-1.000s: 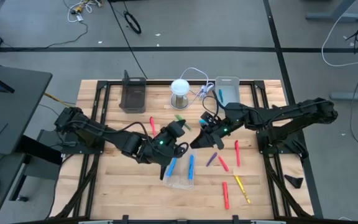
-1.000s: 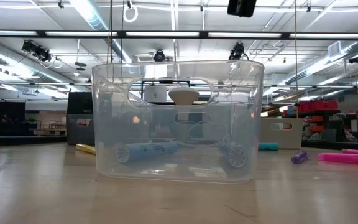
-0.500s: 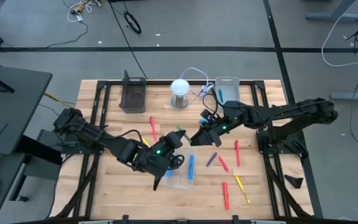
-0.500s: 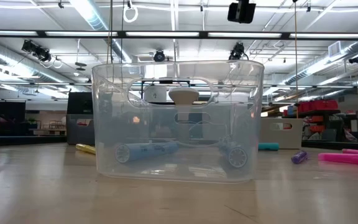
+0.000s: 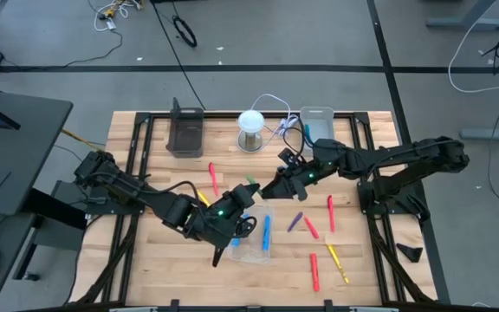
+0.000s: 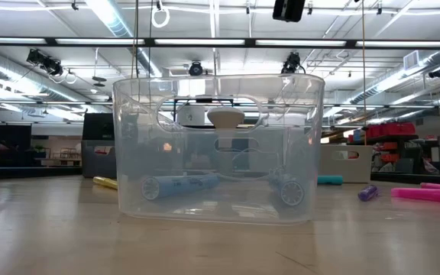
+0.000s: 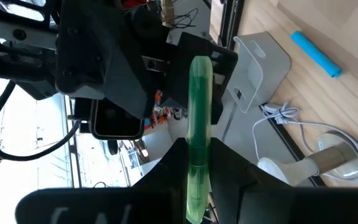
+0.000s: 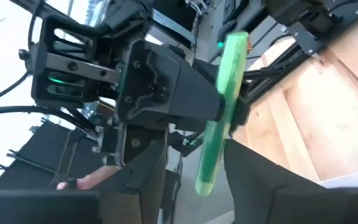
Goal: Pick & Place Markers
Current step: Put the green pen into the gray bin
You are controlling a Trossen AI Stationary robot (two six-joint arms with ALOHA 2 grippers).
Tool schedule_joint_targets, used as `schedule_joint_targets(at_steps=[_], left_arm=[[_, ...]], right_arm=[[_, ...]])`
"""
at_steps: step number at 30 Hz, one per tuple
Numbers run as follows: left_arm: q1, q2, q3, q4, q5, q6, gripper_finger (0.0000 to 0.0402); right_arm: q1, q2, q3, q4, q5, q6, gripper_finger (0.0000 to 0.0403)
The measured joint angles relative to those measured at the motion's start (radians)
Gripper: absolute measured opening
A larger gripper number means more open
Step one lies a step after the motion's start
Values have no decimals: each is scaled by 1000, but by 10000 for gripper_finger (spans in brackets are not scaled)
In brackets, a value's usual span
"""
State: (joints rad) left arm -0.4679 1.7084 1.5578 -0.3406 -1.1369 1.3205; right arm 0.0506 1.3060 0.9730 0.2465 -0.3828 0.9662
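Both tools meet mid-surface at one green marker (image 5: 251, 182). Left tool (image 5: 248, 192) is clamped on it; right tool (image 5: 271, 187) has its fingers either side, grip can't tell. Clear plastic bin (image 5: 251, 234) at 6 o'clock of them holds blue markers (image 5: 266, 230). Red markers (image 5: 314, 270) lie loose on the slatted wood surface (image 5: 150, 251) at 4 o'clock.

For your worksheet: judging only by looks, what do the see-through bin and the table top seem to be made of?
The see-through bin: probably clear, glossy plastic, since the room and two blue markers show through its slightly cloudy walls. The table top: apparently pale wood with a matt finish, showing plank seams and grain.
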Motion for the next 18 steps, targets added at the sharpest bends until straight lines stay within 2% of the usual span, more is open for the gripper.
schedule_joint_targets(at_steps=[11, 18], left_arm=[[0, -1, 0, 1, 12, 0, 45], [0, -1, 0, -2, 19, 0, 45]], right_arm=[[4, 2, -1, 3, 21, 20, 135], [3, 37, -1, 44, 15, 29, 130]])
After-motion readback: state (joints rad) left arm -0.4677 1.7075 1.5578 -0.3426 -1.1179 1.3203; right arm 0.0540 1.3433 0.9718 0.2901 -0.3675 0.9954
